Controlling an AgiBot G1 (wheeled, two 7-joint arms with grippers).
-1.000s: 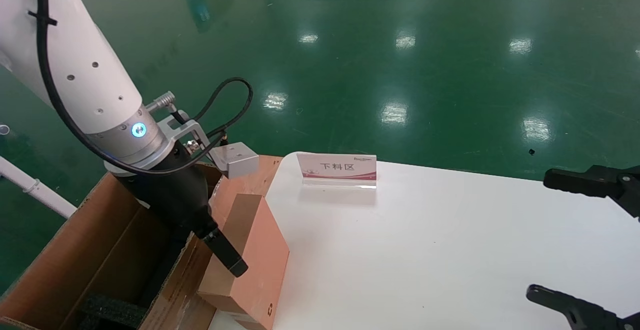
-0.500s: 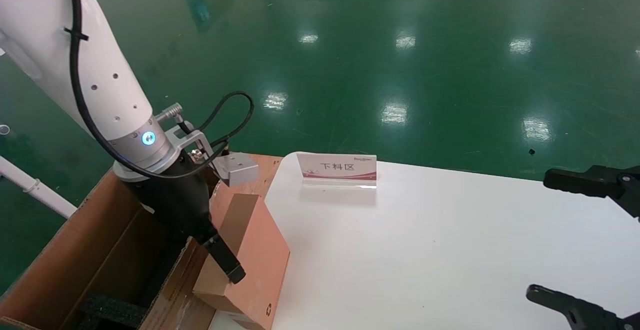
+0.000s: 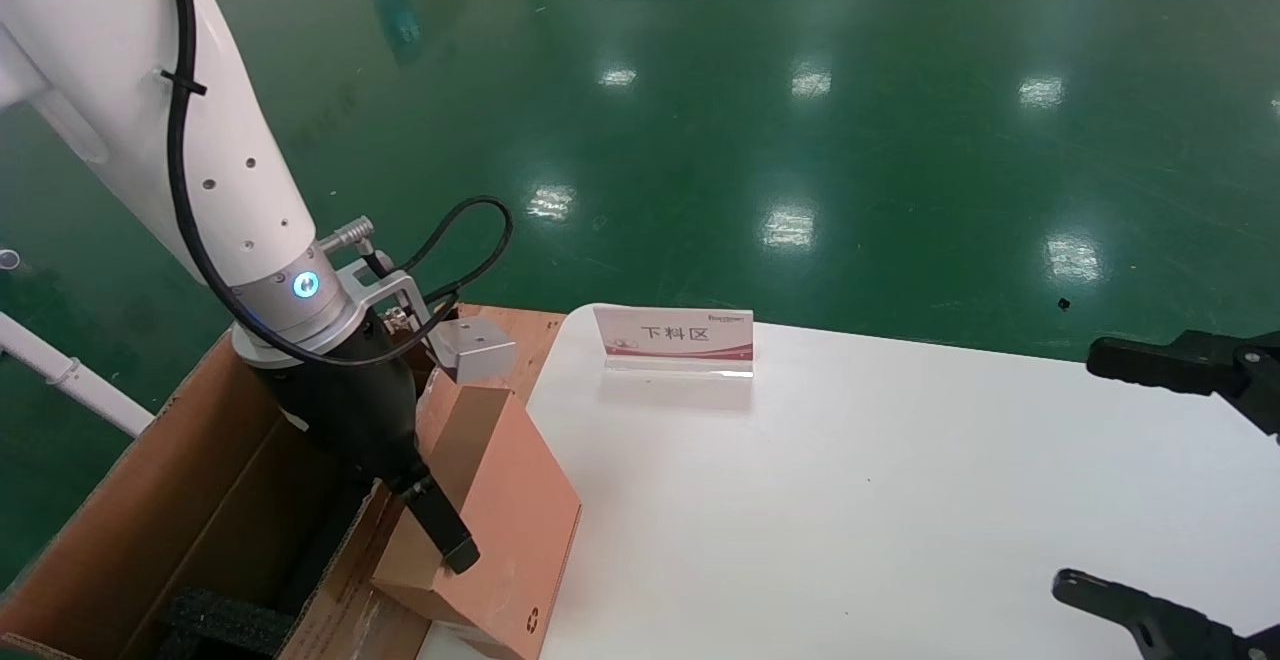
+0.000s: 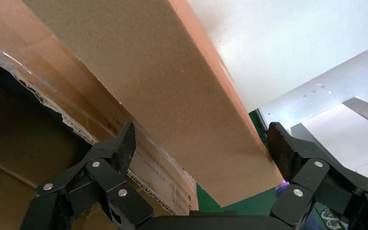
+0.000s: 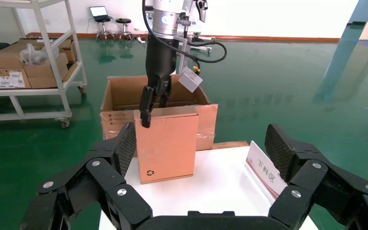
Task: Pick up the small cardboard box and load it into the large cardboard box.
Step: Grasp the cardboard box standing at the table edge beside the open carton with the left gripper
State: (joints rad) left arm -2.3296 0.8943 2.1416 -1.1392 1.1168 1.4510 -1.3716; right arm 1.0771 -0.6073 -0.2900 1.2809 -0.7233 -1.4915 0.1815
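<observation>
Since a second ago the left gripper (image 3: 440,530) has drawn back toward the near left, and the small cardboard box (image 3: 500,515), a plain, flat, pinkish-tan carton with smooth matte faces and a small black recycling mark near its low corner, has tipped further with it. That carton stands on its near edge at the left rim of the smooth white table (image 3: 850,500), leaning left against the large cardboard box (image 3: 150,520), a big brown corrugated carton with open flaps. From the right wrist view the left gripper's black fingers (image 5: 147,108) straddle the small carton's upper left corner, one in front of the face and one behind it. In the left wrist view the ribbed black pads stand spread on either side of the carton's grainy top edge (image 4: 172,86), with daylight between pad and board, so no firm pinch shows. Just beside that edge lies a flap of the large box with shiny clear tape and small print. Coarse black foam (image 3: 215,625) lies in the near bottom of the large box. On the near right, the right gripper (image 3: 1180,480) hangs over the table's right edge, its black fingers wide apart around nothing. Farther back on the table stands a small clear acrylic sign (image 3: 675,338) with a white-and-pink card. Beyond it stretches a glossy green floor (image 3: 800,90).
</observation>
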